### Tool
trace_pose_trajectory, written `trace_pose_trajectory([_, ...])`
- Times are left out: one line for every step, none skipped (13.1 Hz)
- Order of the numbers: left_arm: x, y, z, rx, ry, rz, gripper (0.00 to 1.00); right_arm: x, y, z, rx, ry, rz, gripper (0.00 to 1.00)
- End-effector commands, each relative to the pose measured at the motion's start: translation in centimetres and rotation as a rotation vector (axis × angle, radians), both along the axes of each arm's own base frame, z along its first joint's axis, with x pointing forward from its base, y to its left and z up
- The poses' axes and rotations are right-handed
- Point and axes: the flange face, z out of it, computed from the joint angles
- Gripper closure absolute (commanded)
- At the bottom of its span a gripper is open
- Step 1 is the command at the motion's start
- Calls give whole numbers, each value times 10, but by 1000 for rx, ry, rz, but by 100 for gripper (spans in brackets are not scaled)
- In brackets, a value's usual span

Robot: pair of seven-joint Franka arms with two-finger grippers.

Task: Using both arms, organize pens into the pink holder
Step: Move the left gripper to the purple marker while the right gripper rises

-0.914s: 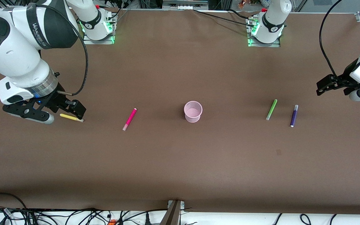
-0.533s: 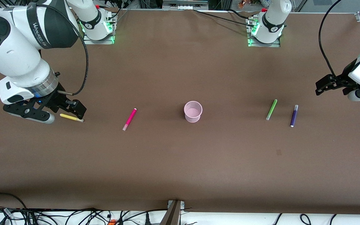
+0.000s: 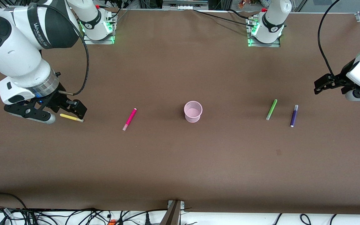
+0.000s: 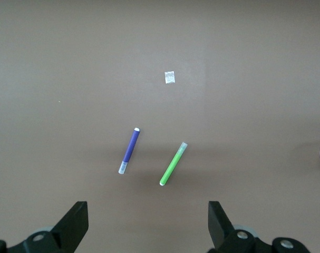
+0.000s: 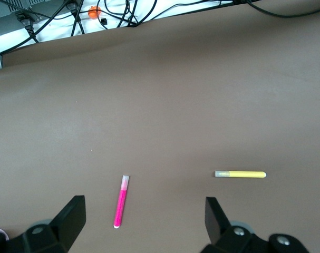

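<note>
Pink holder (image 3: 193, 111) upright at mid-table, empty. Toward the right arm's end from it: magenta pen (image 3: 129, 119), then yellow pen (image 3: 71, 117). Toward the left arm's end: green pen (image 3: 271, 109), then purple pen (image 3: 294, 115). Right gripper (image 3: 55, 113) spread wide over yellow pen. Left gripper (image 3: 322, 84) spread wide, aloft past purple pen. Nothing held; judged pre-grasp positioning.

Brown table (image 3: 180, 162), cables (image 3: 73, 215) along its near edge.
</note>
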Motion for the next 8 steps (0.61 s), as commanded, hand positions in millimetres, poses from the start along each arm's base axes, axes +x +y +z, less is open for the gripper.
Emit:
trace_pose_trajectory([2, 1, 4, 19, 21, -2, 0, -4, 0, 9, -1, -2, 9, 0])
trace_pose_trajectory([3, 3, -6, 31, 54, -1, 0, -8, 0, 13, 2, -1, 11, 0])
trace_pose_trajectory([2, 5, -21, 47, 123, 1, 0, -16, 8, 15, -1, 32, 16, 0])
trace_pose_trajectory([7, 10, -45, 71, 184, -2, 0, -27, 30, 13, 1, 63, 44, 0])
trace_pose_trajectory([11, 17, -60, 83, 214, -1, 0, -31, 40, 13, 1, 67, 60, 0])
trace_pose_trajectory([17, 24, -81, 82, 247, 8, 0, -32, 45, 13, 2, 69, 67, 0])
trace_pose_trajectory([24, 32, -104, 85, 276, 12, 0, -34, 50, 14, 5, 69, 79, 0])
trace_pose_trajectory([30, 36, -122, 82, 285, -2, 0, -36, 49, 18, 6, 66, 94, 0])
